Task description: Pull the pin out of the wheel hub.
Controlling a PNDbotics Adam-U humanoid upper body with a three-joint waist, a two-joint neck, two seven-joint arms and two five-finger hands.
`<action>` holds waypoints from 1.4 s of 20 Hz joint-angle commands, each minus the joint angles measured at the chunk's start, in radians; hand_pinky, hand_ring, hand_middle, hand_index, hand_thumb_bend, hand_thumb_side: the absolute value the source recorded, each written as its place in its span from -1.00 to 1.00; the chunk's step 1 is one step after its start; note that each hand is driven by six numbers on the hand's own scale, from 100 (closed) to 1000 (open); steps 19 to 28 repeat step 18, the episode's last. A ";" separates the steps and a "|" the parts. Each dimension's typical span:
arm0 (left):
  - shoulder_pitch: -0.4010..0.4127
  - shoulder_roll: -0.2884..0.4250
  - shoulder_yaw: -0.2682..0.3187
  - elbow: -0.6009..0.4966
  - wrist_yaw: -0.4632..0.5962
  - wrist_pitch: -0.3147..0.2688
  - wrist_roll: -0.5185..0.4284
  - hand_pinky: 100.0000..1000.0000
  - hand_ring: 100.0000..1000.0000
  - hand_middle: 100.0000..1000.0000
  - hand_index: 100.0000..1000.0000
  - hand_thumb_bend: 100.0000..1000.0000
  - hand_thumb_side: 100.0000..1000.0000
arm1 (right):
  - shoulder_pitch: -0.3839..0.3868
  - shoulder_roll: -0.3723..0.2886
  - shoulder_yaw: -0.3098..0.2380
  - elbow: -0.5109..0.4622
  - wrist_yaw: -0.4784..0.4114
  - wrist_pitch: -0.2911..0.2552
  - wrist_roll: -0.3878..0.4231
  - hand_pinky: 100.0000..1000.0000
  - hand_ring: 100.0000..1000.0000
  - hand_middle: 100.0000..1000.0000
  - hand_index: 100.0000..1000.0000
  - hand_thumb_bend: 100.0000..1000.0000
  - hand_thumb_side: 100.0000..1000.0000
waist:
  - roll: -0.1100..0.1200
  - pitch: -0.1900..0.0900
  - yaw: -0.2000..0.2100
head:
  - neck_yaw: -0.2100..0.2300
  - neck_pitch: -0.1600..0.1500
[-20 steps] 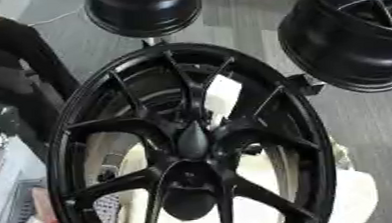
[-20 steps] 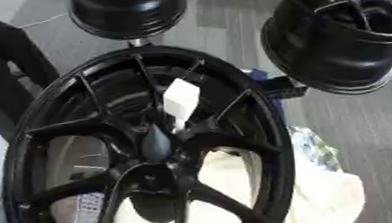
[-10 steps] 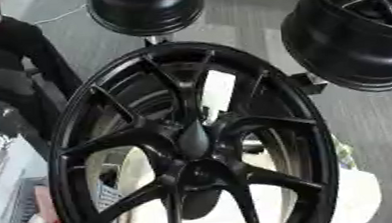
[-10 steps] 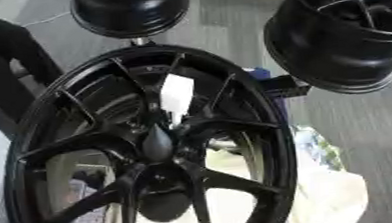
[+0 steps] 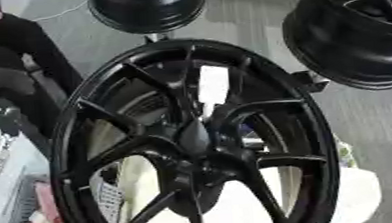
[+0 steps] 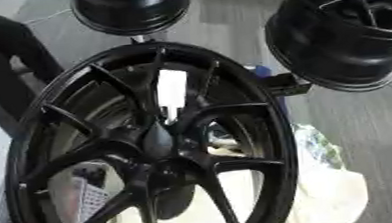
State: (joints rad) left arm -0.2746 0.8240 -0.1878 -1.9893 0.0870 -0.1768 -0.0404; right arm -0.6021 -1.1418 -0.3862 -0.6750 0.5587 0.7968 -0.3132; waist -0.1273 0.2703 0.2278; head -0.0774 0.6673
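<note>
A large black wheel hub [image 5: 193,144] with thin paired spokes fills the centre and lower left of both views, lying flat, face up, its rim reaching from near the top centre down past the bottom edge. At its middle sits a dark pointed centre piece [image 5: 193,136]; whether this is the pin cannot be told. A white rectangular tag [image 6: 172,93] shows between the upper spokes. Through the lower spokes pale cream cloth [image 6: 325,198] is visible, and the right eye view shows more of it spreading to the lower right. A second black wheel [image 5: 355,30] hangs at the upper right, a third [image 6: 132,9] at the top centre. The left eye view alone shows clutter on a pale surface [image 5: 7,168] at the left edge. Neither robot hand appears in either view, so their state cannot be told
</note>
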 commanded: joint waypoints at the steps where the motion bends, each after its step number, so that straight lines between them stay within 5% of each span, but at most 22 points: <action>1: -0.010 0.012 0.006 -0.011 0.003 0.002 0.001 0.84 0.56 0.21 0.60 -1.00 -0.23 | -0.011 -0.070 0.020 -0.007 -0.059 0.110 -0.170 0.67 0.65 0.67 0.81 -0.69 -0.53 | 0.005 -0.021 0.000 | -0.003 0.001; 5: -0.009 0.011 0.006 -0.011 0.003 0.001 0.001 0.84 0.56 0.21 0.60 -1.00 -0.24 | -0.008 -0.061 0.038 -0.059 -0.128 0.110 -0.238 0.67 0.63 0.66 0.80 -0.71 -0.57 | 0.007 -0.022 -0.001 | -0.002 0.002; 8: -0.009 0.010 0.006 -0.011 0.003 0.001 0.001 0.84 0.56 0.21 0.60 -1.00 -0.24 | 0.004 -0.060 0.060 -0.131 -0.176 0.105 -0.287 0.65 0.58 0.60 0.77 -0.62 -0.78 | 0.008 -0.021 0.000 | 0.002 0.003; 14: -0.015 0.008 0.005 -0.011 0.003 -0.003 -0.001 0.84 0.56 0.21 0.60 -1.00 -0.23 | 0.067 -0.062 0.109 -0.290 -0.274 0.018 -0.351 0.61 0.44 0.46 0.66 -0.93 -0.84 | 0.009 -0.020 0.001 | 0.022 0.002; 18: -0.022 0.011 0.005 -0.011 0.004 -0.014 0.000 0.84 0.56 0.21 0.60 -1.00 -0.23 | 0.103 -0.048 0.127 -0.398 -0.341 -0.047 -0.373 0.61 0.40 0.42 0.62 -0.97 -0.92 | 0.012 -0.018 0.003 | 0.030 0.001; 28: -0.022 0.011 0.005 -0.011 0.004 -0.014 0.000 0.84 0.56 0.21 0.60 -1.00 -0.23 | 0.103 -0.048 0.127 -0.398 -0.341 -0.047 -0.373 0.61 0.40 0.42 0.62 -0.97 -0.92 | 0.012 -0.018 0.003 | 0.030 0.001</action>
